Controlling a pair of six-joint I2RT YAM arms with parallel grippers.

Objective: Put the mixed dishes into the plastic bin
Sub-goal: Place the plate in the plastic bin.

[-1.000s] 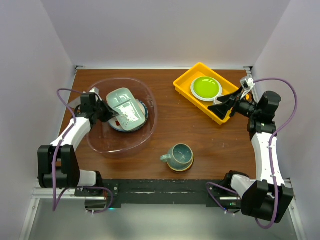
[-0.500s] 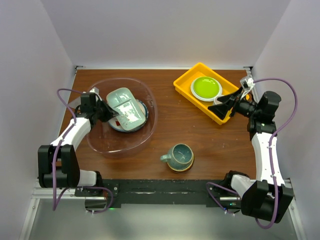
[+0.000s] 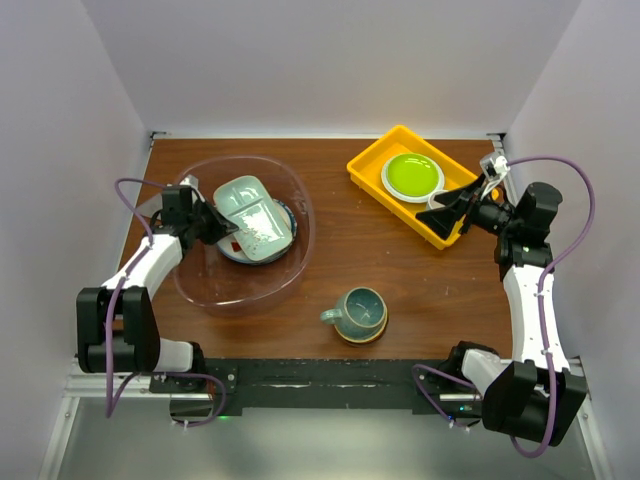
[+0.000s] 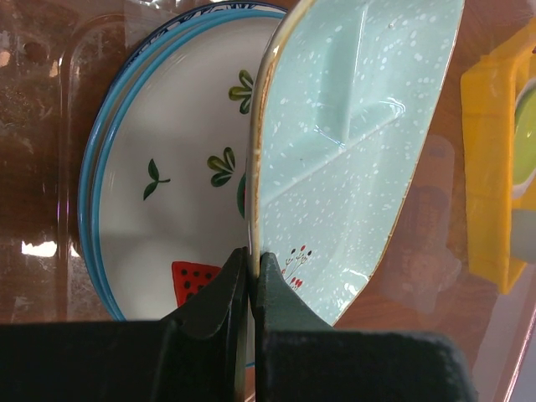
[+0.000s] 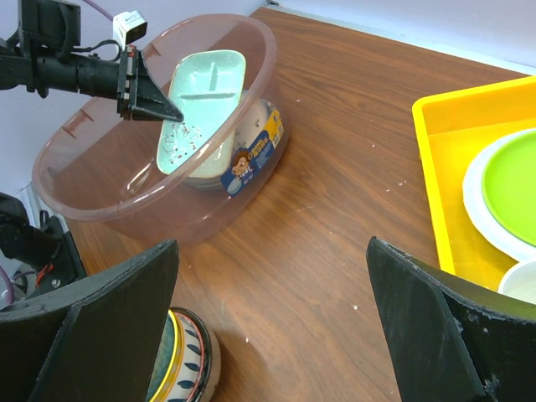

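Mint dish (image 4: 360, 126), stiff, probably slippery: pinching its rim with left gripper (image 4: 251, 260) inside plastic bin (image 3: 230, 300); leaving right gripper (image 5: 270, 276) gaping

Lab test cell, plain white enclosure walls (image 3: 330, 60), wooden table (image 3: 350, 250), metal frame rail (image 3: 300, 385)

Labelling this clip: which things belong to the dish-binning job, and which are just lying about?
Job: bin, mint dish held by the left pincer, fruit plate, mug.
Lying about: yellow tray, green plate, white cup.
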